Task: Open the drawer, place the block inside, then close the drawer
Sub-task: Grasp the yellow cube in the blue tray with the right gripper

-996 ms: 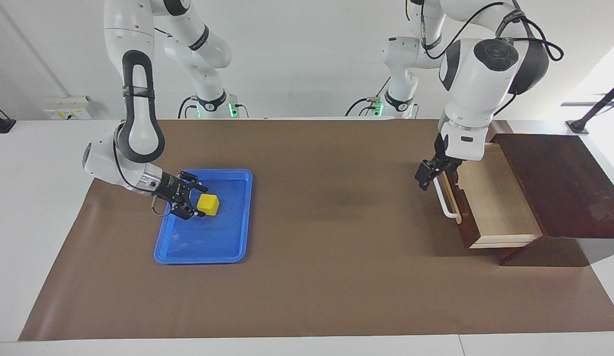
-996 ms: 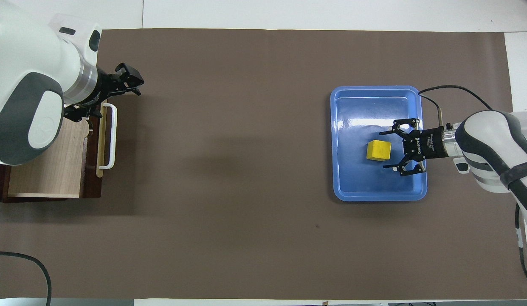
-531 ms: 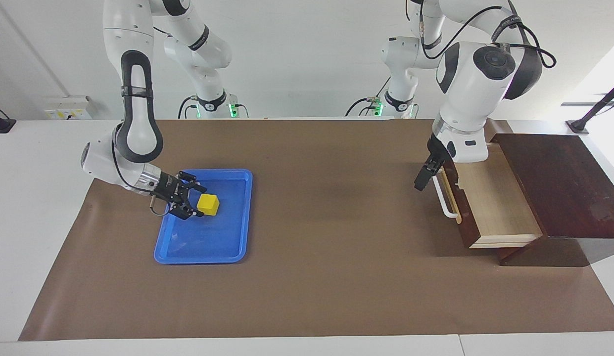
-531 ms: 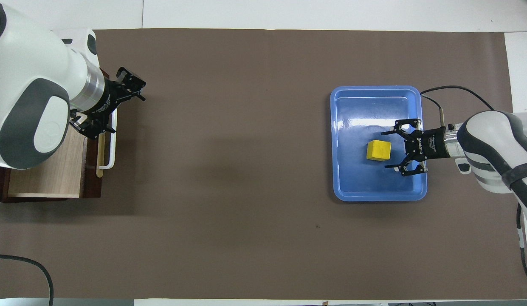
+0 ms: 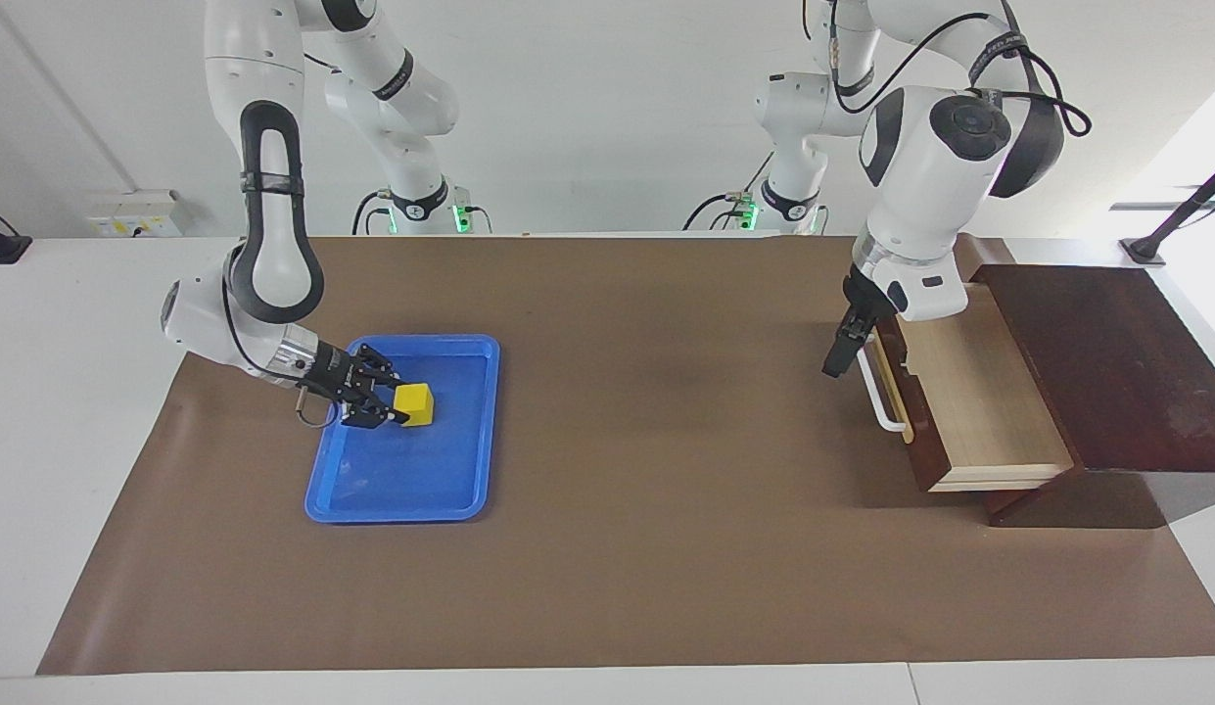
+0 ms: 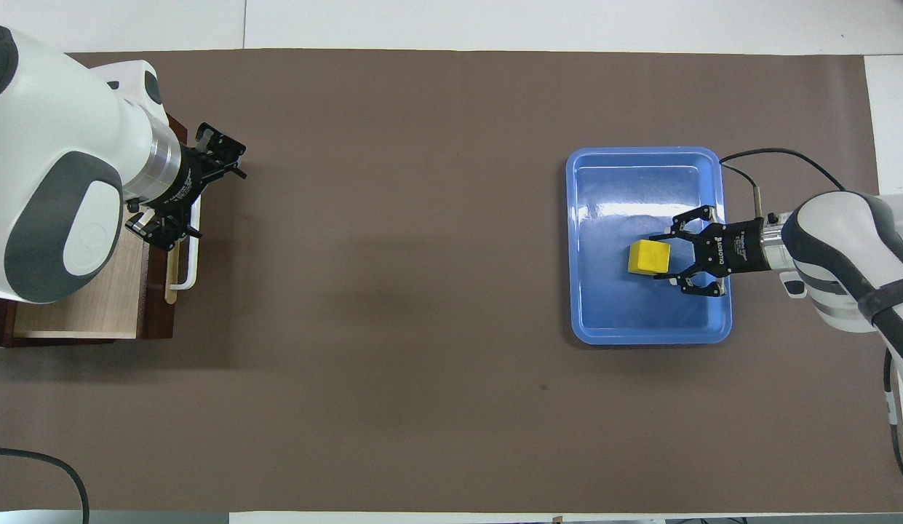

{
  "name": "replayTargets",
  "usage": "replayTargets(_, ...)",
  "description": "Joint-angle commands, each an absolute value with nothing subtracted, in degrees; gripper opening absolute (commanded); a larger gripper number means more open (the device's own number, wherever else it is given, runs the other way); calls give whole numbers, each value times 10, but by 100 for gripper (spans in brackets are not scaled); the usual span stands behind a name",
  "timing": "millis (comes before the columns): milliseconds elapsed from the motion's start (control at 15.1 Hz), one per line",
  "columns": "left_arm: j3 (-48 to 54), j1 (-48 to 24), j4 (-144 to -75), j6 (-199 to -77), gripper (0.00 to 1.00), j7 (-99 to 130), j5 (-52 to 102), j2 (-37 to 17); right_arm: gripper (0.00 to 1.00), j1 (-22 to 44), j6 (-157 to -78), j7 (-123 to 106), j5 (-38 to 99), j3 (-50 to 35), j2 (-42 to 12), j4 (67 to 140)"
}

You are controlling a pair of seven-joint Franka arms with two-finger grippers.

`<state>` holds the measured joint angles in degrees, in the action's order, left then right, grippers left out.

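Note:
The yellow block (image 5: 414,403) (image 6: 647,256) rests in the blue tray (image 5: 401,511) (image 6: 647,336) toward the right arm's end of the table. My right gripper (image 5: 399,406) (image 6: 668,257) lies low in the tray and is shut on the block, one fingertip against each side. The drawer (image 5: 974,401) (image 6: 80,291) stands pulled out at the left arm's end, its light wood interior bare. My left gripper (image 5: 840,351) (image 6: 191,191) hangs open just over the drawer's white handle (image 5: 879,397) (image 6: 192,251), holding nothing.
The drawer belongs to a dark reddish-brown cabinet (image 5: 1106,362) at the table's edge. Brown paper (image 5: 646,470) covers the table between tray and drawer. The left arm's big white wrist (image 6: 51,182) hangs over part of the drawer.
The right gripper's fingers, wide around the block before, have shut on it. The left gripper has turned and shifted slightly above the handle, still open.

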<state>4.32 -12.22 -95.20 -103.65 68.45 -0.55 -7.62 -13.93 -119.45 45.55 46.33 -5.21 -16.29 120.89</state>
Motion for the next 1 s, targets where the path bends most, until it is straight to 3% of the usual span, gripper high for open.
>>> replayTargets(0,43,-119,-975,-1042,100,693,4,-58,0,-141,-1206,430,482,-55,-159,1217)
replayTargets(199,43,-125,-974,-1031,100,712,4,-57,0,-140,-1196,433,481,-55,-161,1201)
replayTargets(531,43,-127,-976,-1033,100,755,4,-57,0,-119,-1119,510,472,-55,-163,1109)
replayTargets(930,46,-171,-968,-1049,100,916,22,-79,0,-6,-1114,694,472,-55,-163,1016)
